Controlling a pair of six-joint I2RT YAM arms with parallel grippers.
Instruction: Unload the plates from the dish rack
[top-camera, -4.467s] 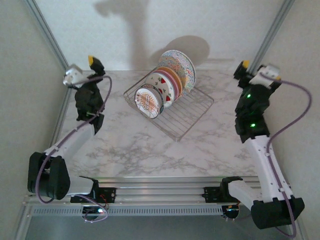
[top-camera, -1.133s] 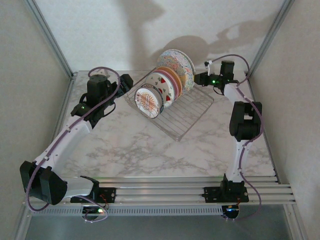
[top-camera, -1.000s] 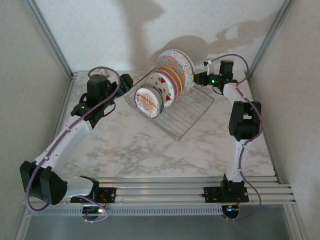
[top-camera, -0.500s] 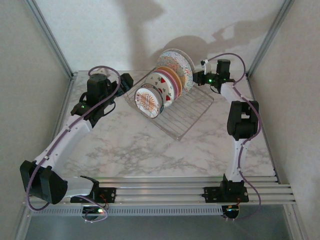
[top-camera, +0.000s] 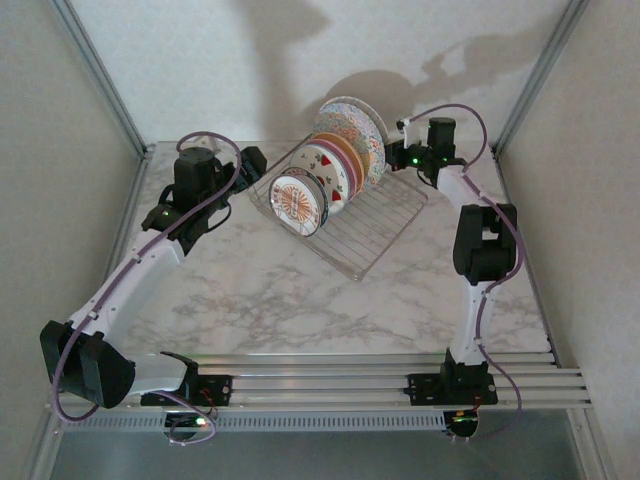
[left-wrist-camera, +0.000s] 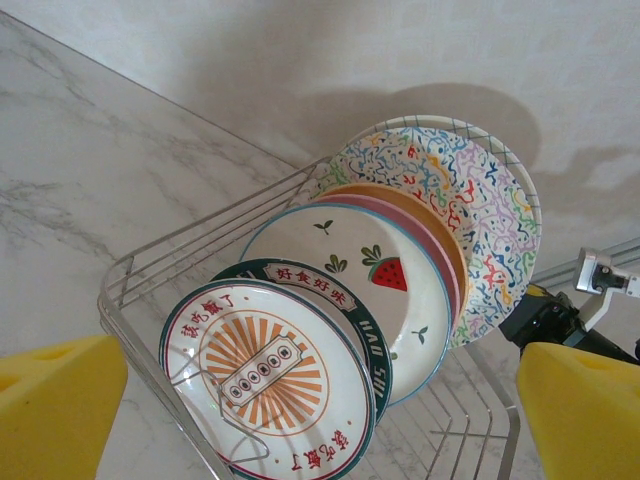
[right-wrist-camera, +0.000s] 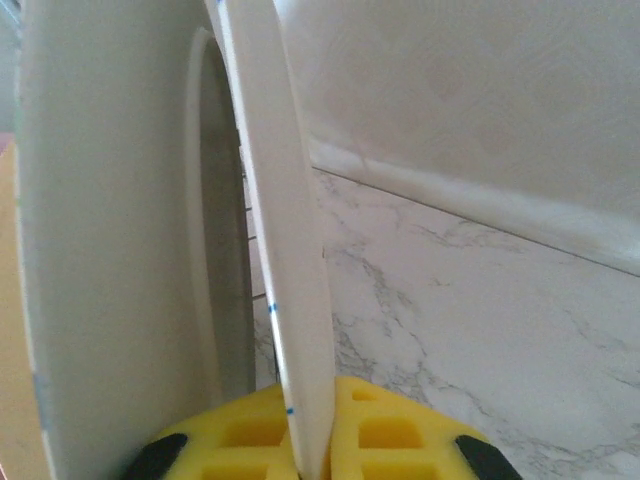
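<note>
Right claw (right-wrist-camera: 312, 455): blocky yellow pads (right-wrist-camera: 400, 435) on thin white plate (right-wrist-camera: 285, 300) rim.

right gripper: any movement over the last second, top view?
Yes. The right gripper has shifted left along the back of the dish rack, closing in on the plates, and is now shut on the rearmost plate at its rim.

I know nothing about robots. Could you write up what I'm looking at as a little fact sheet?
Setting: white marble-patterned table
Rack: silver wire dish rack, toward the table's far edge
Plates: standing on edge in a row; small sunburst-centred plate in front, large pastel squiggle-patterned plate near the back
Left gripper: open, holding nothing, near the rack's left side
Right gripper: shut on the rim of the rearmost plate
Progress: every plate seen is in the rack
</note>
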